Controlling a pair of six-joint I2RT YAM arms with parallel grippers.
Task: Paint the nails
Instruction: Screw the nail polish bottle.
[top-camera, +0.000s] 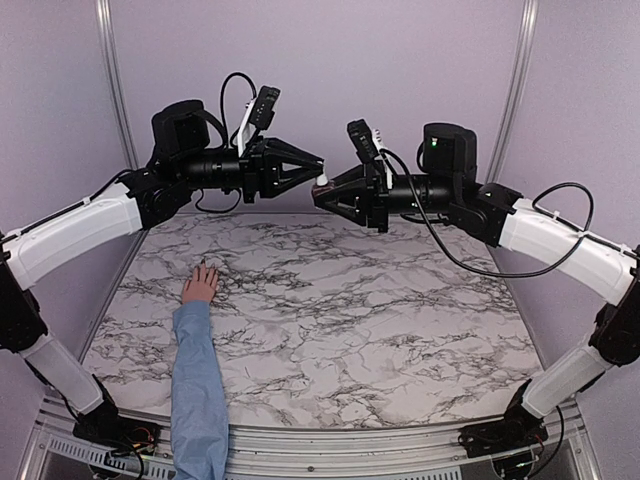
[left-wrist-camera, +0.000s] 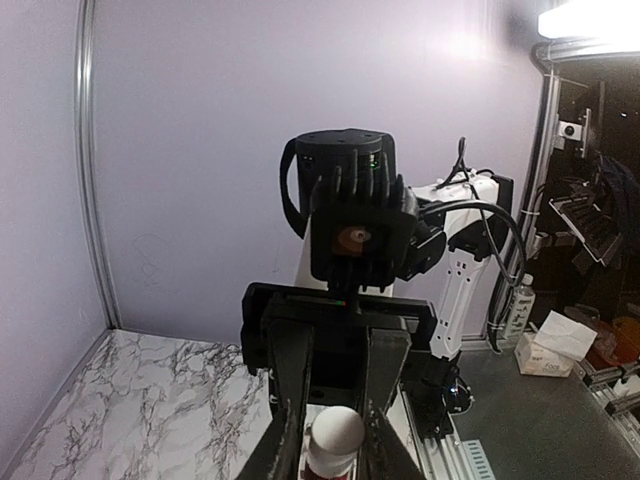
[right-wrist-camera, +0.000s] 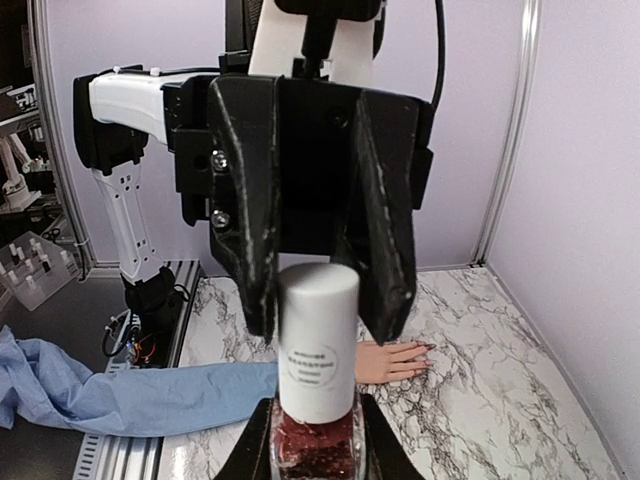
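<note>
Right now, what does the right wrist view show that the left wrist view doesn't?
Only right wrist: the person's fingers and blue sleeve. Only left wrist: a tissue box beyond the table. Both: the bottle, held by the right hand, its white cap flanked by the left hand, above the marble table.

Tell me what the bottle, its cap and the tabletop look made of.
The bottle: likely clear glass, glossy; dark red liquid shows through. The cap: white, smooth, matte, probably plastic, with small print. The tabletop: marble pattern, white with grey veins; real stone or printed laminate, cannot tell.
</note>
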